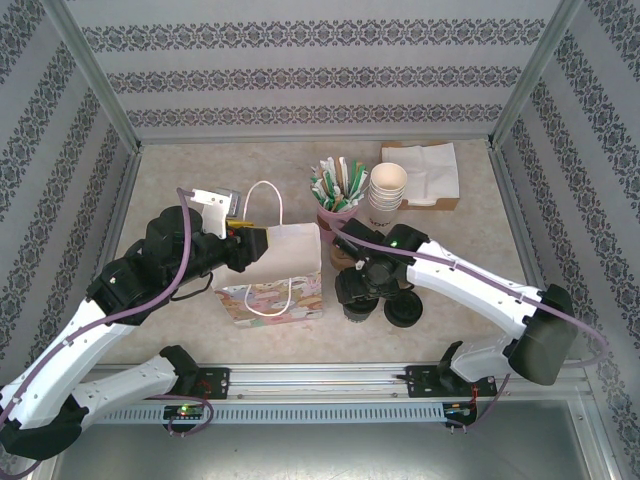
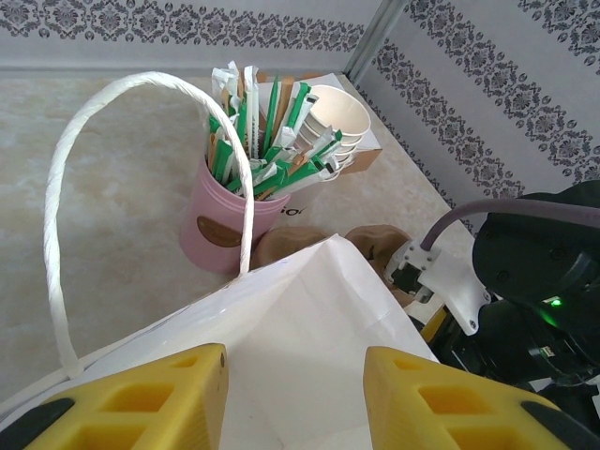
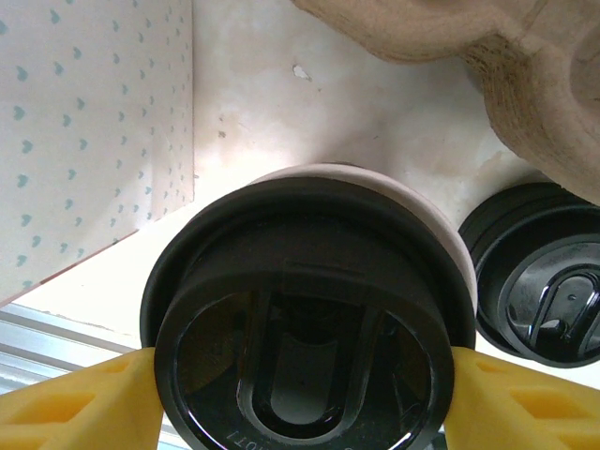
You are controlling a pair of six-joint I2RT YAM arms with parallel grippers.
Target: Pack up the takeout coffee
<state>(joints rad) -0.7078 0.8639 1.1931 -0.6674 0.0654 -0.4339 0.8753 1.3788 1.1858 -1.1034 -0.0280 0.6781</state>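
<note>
The takeout coffee [image 3: 300, 328], a cream cup under a black lid, stands beside the bag with my right gripper [image 3: 300, 394] part open around the lid, a yellow finger at each side. From above, the right gripper [image 1: 358, 292] covers the cup just right of the paper bag [image 1: 275, 292]. My left gripper [image 1: 250, 247] is at the bag's top left end. Its yellow fingers [image 2: 178, 394] stand partly apart around the bag's white mouth [image 2: 309, 356].
A pink cup of wrapped stirrers [image 1: 335, 212] and a stack of lidless cups [image 1: 388, 188] stand behind the bag, with napkins [image 1: 430, 170] further back. Loose black lids [image 1: 403, 311] lie right of the coffee. A brown moulded cup carrier sits just beyond it.
</note>
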